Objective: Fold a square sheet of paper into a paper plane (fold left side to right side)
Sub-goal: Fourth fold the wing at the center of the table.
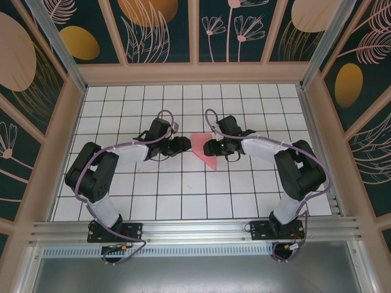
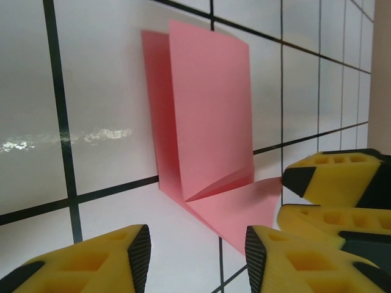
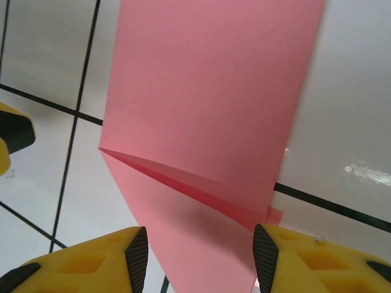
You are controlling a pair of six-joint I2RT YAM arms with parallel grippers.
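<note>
The sheet of paper (image 1: 202, 143) is judged to be partway through an early fold. One layer appears lifted a little off the other along a long crease, and a slanted crease is seen near its narrow end, so no dart has been formed yet. In the top view the sheet is found between the two tools, just ahead of each.

The left tool (image 2: 197, 259) is spread and nothing is pinched; the sheet lies ahead of its tips and slightly to their right. The right tool (image 3: 198, 259) is likewise spread. The sheet's narrow end runs between its tips and seems to lie flat on the counter (image 1: 244, 195) rather than being gripped.

For the next move, the lifted layer would probably have to be carried over to the right side and pressed flat. The edges would need to be kept aligned while the lower layer is held down.

The paper is thin, matt, salmon-pink and unmarked, with straight, sharp edges. The counter is glossy white tile crossed by black grid lines (image 2: 61, 122). The tools' tips are black-faced on yellow ribbed bodies.
</note>
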